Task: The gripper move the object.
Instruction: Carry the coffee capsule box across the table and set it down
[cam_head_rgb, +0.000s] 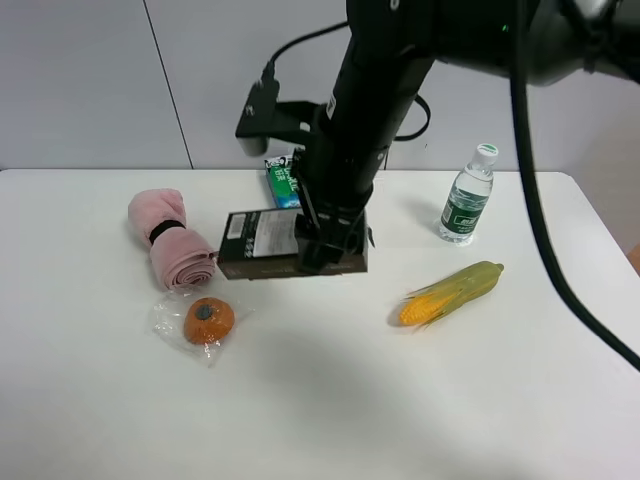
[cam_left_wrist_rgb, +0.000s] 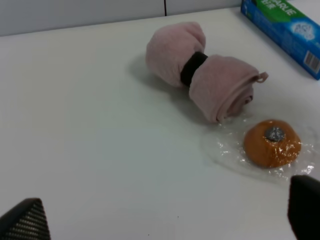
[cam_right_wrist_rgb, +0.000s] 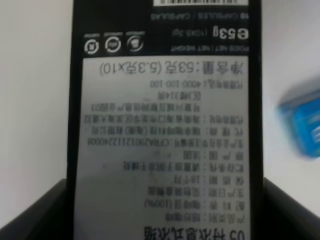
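Observation:
The object, a flat black box with a white printed label (cam_head_rgb: 262, 240), is held between the fingers of my right gripper (cam_head_rgb: 325, 248), which reaches across to the table's middle left. The box seems lifted well off the white table (cam_head_rgb: 320, 400). In the right wrist view the box (cam_right_wrist_rgb: 165, 125) fills the frame, and the gripper (cam_right_wrist_rgb: 165, 212) has a black finger (cam_right_wrist_rgb: 30, 215) on each side of it. My left gripper (cam_left_wrist_rgb: 165, 220) is open and empty, with its fingertips (cam_left_wrist_rgb: 25, 220) wide apart high over the table. The left arm is out of the exterior view.
A pink rolled towel (cam_head_rgb: 170, 240) (cam_left_wrist_rgb: 205, 75) lies left of the box. A wrapped orange (cam_head_rgb: 208, 320) (cam_left_wrist_rgb: 272, 142) lies in front of the towel. A blue-green toothpaste box (cam_head_rgb: 283, 182) (cam_left_wrist_rgb: 287, 30) (cam_right_wrist_rgb: 302, 122) lies behind. A water bottle (cam_head_rgb: 467, 195) and a corn cob (cam_head_rgb: 450, 293) are on the right.

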